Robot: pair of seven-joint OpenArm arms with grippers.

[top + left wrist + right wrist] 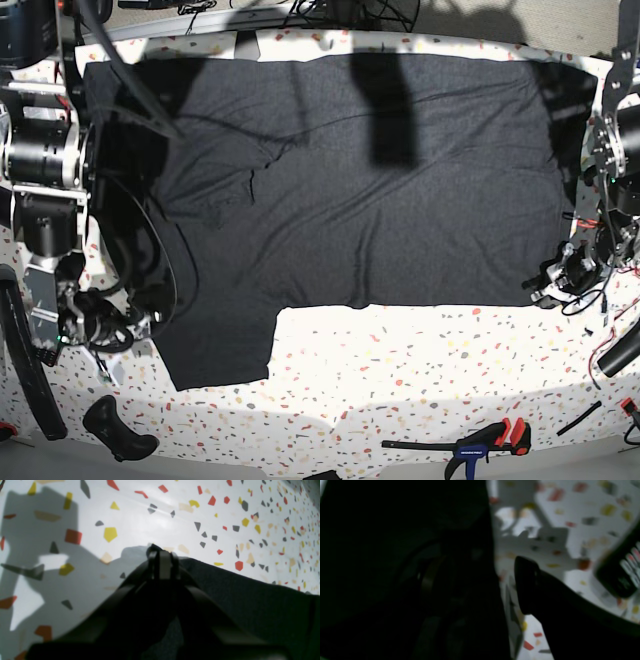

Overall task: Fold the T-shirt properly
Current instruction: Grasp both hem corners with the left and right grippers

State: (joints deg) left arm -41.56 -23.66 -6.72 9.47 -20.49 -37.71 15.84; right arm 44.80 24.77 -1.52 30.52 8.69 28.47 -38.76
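Note:
The dark charcoal T-shirt (pixel 380 170) lies spread over most of the speckled table (pixel 400 360), plain side up, with one sleeve (pixel 215 340) reaching toward the front left. My left gripper (pixel 162 555) is shut, its fingertips pinching the shirt's corner; the fabric (pixel 250 600) runs away to the right of it. In the base view my left gripper (pixel 555 280) sits at the shirt's front right corner. My right gripper (pixel 480 582) stands open at the shirt's left edge; one finger (pixel 527 585) shows over the table, while the other shows faintly against the dark fabric (pixel 395 555).
A blue, black and orange clamp (pixel 480 440) lies near the table's front edge. A black handle-like object (pixel 118 428) lies at the front left corner. Cables run along the back edge. A black part with white and red marks (pixel 622 572) is close to my right gripper.

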